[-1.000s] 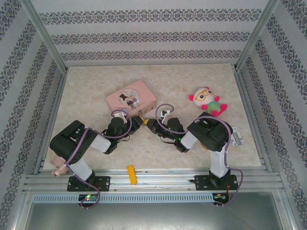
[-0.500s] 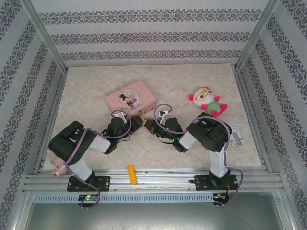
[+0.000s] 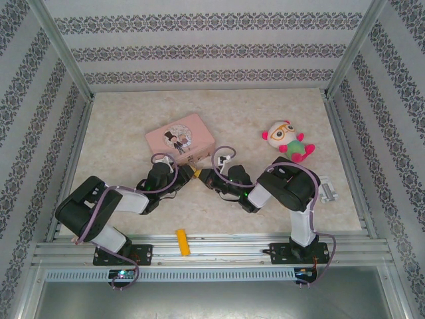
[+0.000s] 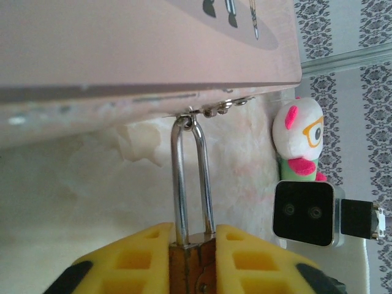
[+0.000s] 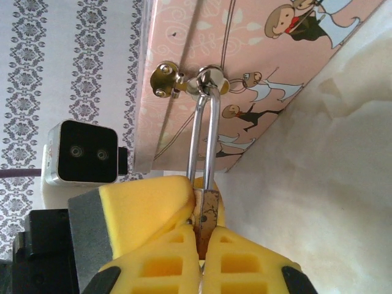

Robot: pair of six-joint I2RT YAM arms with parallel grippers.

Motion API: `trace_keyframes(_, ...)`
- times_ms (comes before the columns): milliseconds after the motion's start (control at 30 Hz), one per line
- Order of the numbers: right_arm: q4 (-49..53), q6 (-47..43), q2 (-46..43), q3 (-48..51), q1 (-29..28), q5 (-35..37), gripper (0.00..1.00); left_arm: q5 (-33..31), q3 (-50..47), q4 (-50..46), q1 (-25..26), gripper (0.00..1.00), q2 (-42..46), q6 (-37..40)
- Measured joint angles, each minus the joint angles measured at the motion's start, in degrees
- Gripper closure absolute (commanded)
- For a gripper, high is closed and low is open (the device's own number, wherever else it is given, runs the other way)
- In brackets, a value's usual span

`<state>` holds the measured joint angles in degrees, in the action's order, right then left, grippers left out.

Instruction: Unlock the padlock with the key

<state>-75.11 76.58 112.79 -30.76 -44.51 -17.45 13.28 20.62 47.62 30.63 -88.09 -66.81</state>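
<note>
Currently the left gripper (image 4: 193,231) is clenched on the tiny brass padlock (image 4: 193,266), bottom centre of the left wrist view. Its thin silver shackle (image 4: 177,177) is hooked through the clasp of the pink rectangular tin (image 4: 147,43) up top. The right gripper (image 5: 202,237) is squeezed fully together just below the lock body, lower middle of its wrist view. Can't tell if the small grey key sits between its pads. Risks: a misaligned key skids off the keyhole, or a tug drags the tin.

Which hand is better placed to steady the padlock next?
Probably left hand: its fingers flank the padlock body, shackle hanging from the pink tin. The right hand is shut, tips at the body's end.
</note>
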Motion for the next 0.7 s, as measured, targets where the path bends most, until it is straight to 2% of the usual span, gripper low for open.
trace_keyframes(67, -0.15, 0.04, 0.00, 0.17, 0.00, 0.00, 0.99, 0.20, 0.02, -0.28, 0.00, 0.93, 0.09, 0.11)
trace_keyframes(200, -0.44, 0.04, -0.04, 0.55, 0.00, 0.00, 0.87, 0.48, 0.17, -1.33, 0.00, 1.00, 0.68, 0.37)
trace_keyframes(333, -0.59, -0.48, -0.72, 1.66, 0.00, 0.02, 0.75, 1.05, 1.05, -5.33, 0.11, 1.00, 2.62, 1.62)
trace_keyframes(700, 0.09, -3.80, -6.29, 5.97, 0.00, 0.22, 0.72, -4.15, 2.34, -28.20, 1.29, 1.00, 17.09, 6.54)
